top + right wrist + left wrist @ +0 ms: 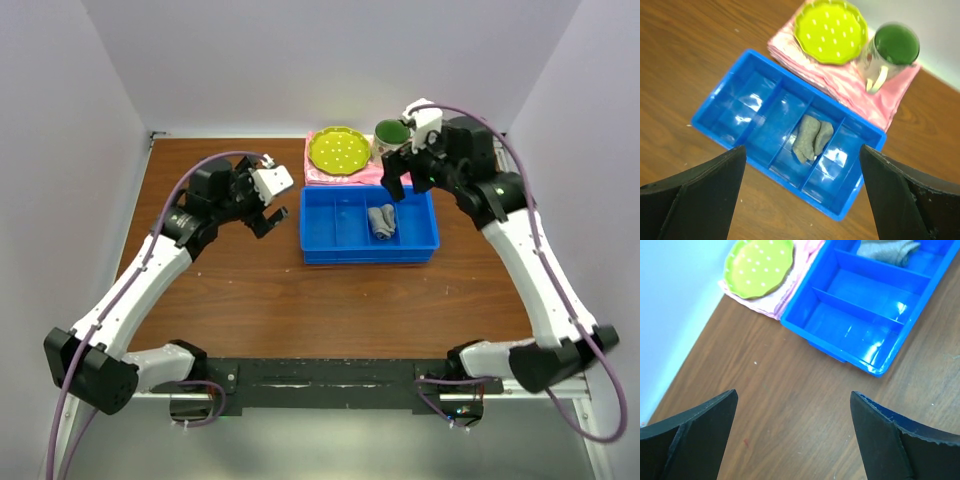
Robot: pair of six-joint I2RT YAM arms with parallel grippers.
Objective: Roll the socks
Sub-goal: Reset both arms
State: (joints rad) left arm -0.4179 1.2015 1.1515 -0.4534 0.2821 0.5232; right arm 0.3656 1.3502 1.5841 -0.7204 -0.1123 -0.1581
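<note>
The socks (381, 220) (811, 137) lie as a grey bundle in an inner compartment of the blue tray (320, 250), right of its middle. The left wrist view catches them at its top edge (887, 251). My right gripper (398, 185) (802, 147) hangs open above the tray's far side, with nothing between its fingers and well clear of the socks. My left gripper (268, 222) (794, 393) is open too, empty, over bare wood just left of the tray.
Behind the tray a folded pink cloth (372, 175) (850, 90) carries a green dotted plate (337, 150) (830, 30) and a mug with a green inside (390, 133) (892, 47). White walls enclose the table on three sides.
</note>
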